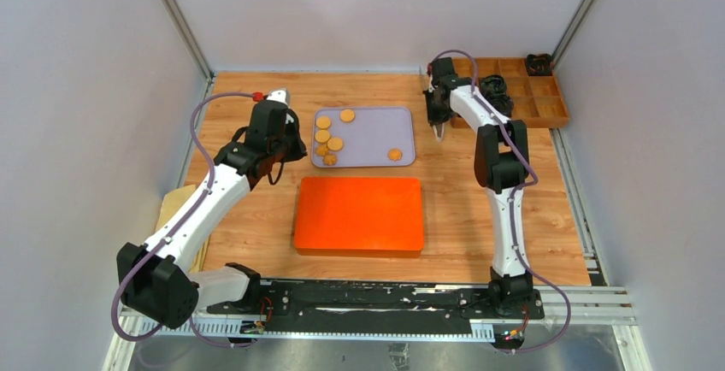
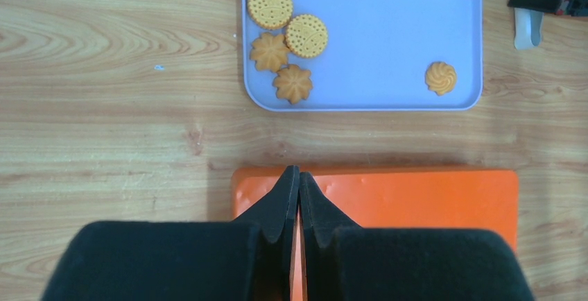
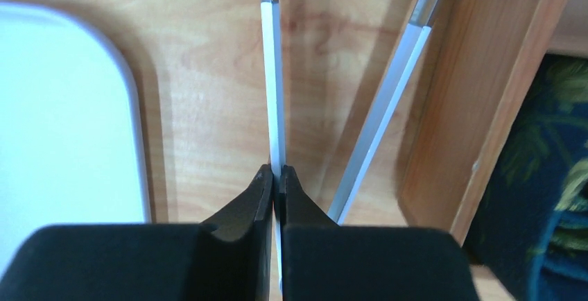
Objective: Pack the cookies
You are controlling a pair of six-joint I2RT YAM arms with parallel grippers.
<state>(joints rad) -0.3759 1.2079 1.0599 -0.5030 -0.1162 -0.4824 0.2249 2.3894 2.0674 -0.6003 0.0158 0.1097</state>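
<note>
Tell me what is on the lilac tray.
Seven golden cookies lie on the lilac tray: six clustered toward its left side, a lone cookie by its near right corner. The rest is bare. Nothing covers the tray from overhead; only the surface under each cookie is hidden.

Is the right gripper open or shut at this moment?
Shut. The right gripper pinches a thin white strip, with no gap left between its fingers.

The counter (image 1: pixel 248 217) is a wood-grain top in a warm brown, with grain running left to right. A pale lavender tray (image 1: pixel 372 136) with rounded corners lies flat at the middle of its far half. Just nearer sits a flat orange rectangular box (image 1: pixel 359 214), apart from the tray. A wooden compartment organizer (image 1: pixel 539 123) occupies the far right corner. A pale wooden board (image 1: pixel 173 200) lies at the left edge.
</note>
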